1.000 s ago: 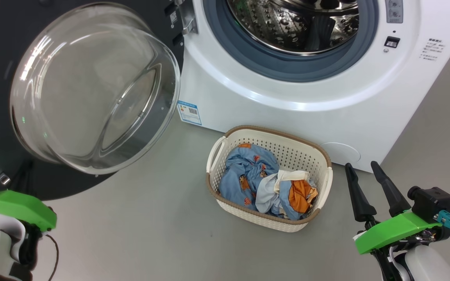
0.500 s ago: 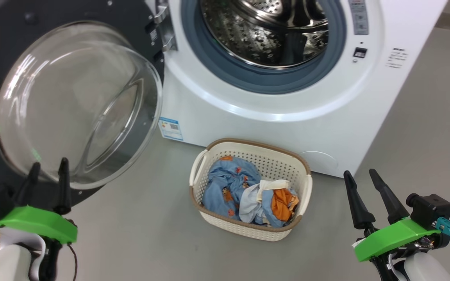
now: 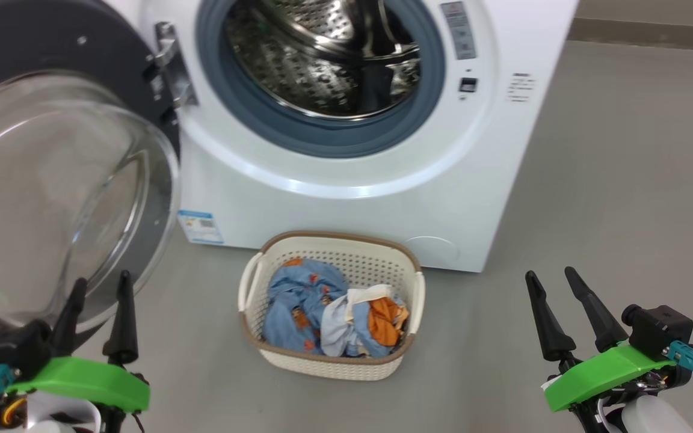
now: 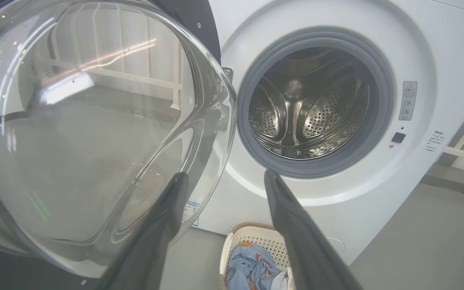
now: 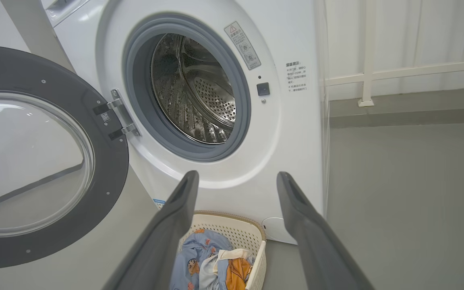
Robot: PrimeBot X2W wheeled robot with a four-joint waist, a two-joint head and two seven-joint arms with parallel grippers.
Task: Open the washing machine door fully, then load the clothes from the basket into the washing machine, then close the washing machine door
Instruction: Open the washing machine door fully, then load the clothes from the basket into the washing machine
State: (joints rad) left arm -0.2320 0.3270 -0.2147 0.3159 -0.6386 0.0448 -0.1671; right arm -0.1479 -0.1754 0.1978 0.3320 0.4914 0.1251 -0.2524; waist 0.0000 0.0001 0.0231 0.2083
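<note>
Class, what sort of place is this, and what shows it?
Probably a laundry area: a white front-loading washing machine with its door open, and a basket of clothes on the grey floor before it.

Three views aimed at the big white front-loading washing machine (image 3: 346, 204)
The head view is taken from above, looking forward and down; both wrist views are taken low and nearer, facing its open front. The perforated steel drum (image 3: 322, 66) and cream-white perforated plastic basket (image 3: 328, 364) are shared by all.
</note>
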